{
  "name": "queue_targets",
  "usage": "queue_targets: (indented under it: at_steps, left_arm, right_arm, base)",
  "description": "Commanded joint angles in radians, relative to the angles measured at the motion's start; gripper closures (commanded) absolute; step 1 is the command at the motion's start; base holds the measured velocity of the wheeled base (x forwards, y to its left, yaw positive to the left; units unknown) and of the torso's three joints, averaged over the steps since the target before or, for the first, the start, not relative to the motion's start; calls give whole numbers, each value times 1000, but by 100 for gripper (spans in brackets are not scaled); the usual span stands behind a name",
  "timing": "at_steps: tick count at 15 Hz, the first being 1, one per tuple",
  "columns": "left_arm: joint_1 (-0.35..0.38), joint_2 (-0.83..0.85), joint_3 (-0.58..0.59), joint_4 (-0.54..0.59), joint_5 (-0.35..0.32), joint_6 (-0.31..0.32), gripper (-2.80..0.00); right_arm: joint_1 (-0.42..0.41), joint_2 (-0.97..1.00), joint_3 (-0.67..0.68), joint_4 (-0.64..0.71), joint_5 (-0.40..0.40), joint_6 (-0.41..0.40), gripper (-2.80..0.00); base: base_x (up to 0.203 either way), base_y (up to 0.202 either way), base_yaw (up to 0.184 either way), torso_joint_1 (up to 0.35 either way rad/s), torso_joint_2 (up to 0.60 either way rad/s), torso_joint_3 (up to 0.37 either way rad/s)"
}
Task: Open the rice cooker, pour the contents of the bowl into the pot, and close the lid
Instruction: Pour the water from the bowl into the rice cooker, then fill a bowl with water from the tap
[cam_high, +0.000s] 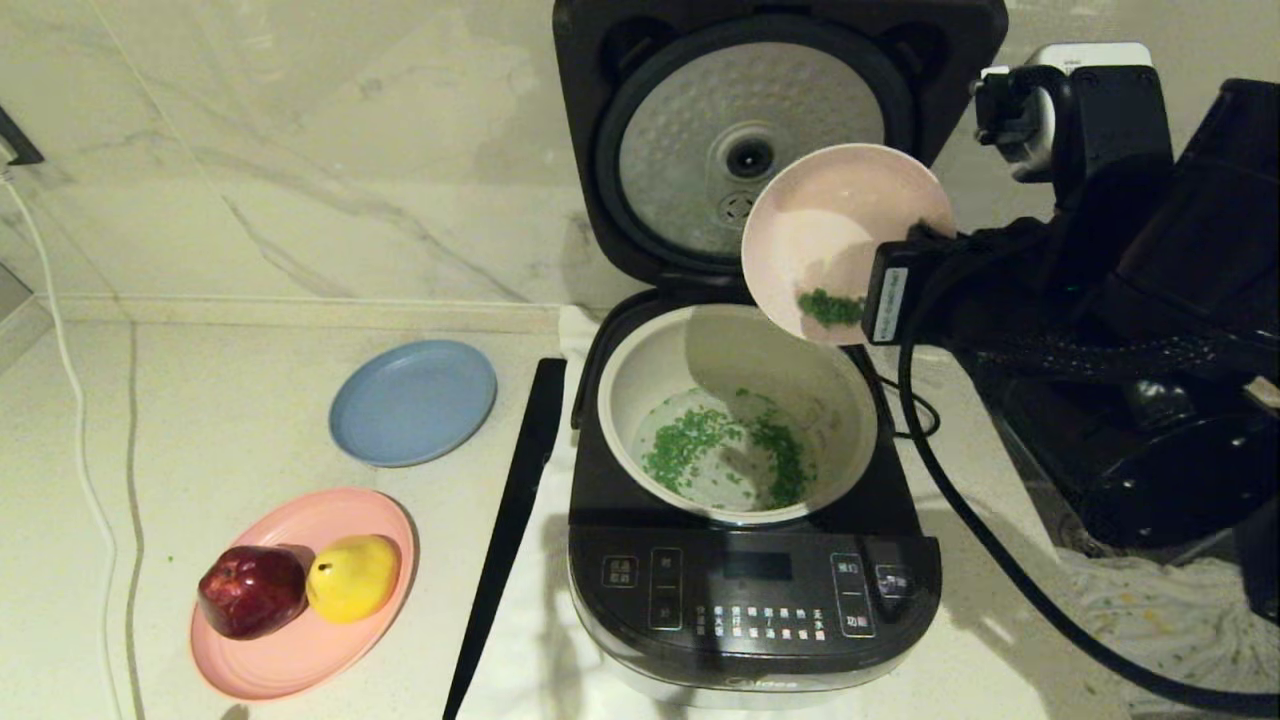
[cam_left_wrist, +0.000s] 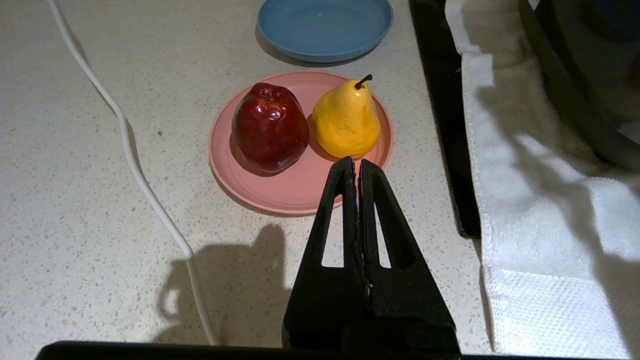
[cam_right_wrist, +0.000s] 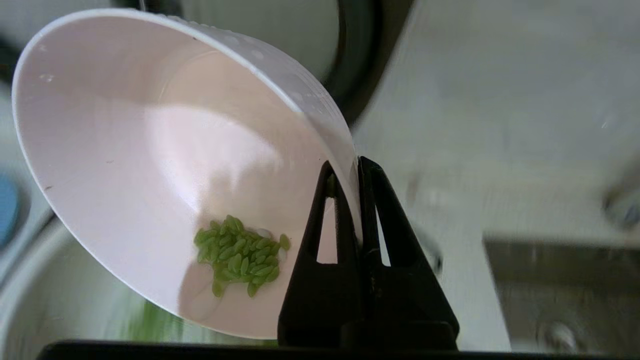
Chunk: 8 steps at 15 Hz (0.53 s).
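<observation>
Now the right pincer (cam_right_wrist: 359, 172), clamped tight on the rim of the bowl (cam_high: 835, 235), holds it steeply tipped at the pot's (cam_high: 640, 375) two o'clock edge. Its mouth faces up toward the head camera; being round, it has no long axis. A clump of the contents (cam_right_wrist: 240, 255) clings inside and, I judge, could drop on the rice cooker (cam_high: 755, 590) deck if swung away early; the left pincer (cam_left_wrist: 357, 165) sits shut and parked above the bench (cam_left_wrist: 100, 250).

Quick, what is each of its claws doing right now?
Left gripper: shut, empty, parked above the counter.
Right gripper: shut on the bowl, tipped over the pot.

Speckled counter (cam_high: 250, 400) with blue plate (cam_high: 413, 402), pink plate (cam_high: 300, 640), white towel (cam_left_wrist: 540, 210), white cable (cam_left_wrist: 145, 185).
</observation>
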<state>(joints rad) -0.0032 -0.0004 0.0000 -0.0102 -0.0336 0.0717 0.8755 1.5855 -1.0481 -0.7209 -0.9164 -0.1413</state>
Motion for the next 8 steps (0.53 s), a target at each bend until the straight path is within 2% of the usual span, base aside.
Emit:
queue_targets:
  at_steps: [1, 3, 5, 6, 8]
  left_arm:
    - [0, 0, 5, -1, 0, 0, 0]
    - [0, 0, 5, -1, 0, 0, 0]
    - [0, 0, 5, -1, 0, 0, 0]
    - [0, 0, 5, -1, 0, 0, 0]
    - [0, 1, 5, -1, 0, 0, 0]
  right_arm:
    - [-3, -95, -17, 361, 26, 179, 0]
    - [-28, -156, -52, 689, 147, 397, 0]
    - [-132, -214, -110, 990, 365, 620, 0]
    - [-212, -239, -124, 1060, 472, 675, 0]
    - [-398, -292, -127, 1141, 681, 729, 0]
  base:
    - [0, 0, 0, 0, 0, 0]
    - [0, 0, 0, 0, 0, 0]
    - [0, 0, 0, 0, 0, 0]
    - [0, 0, 0, 0, 0, 0]
    - [0, 0, 0, 0, 0, 0]
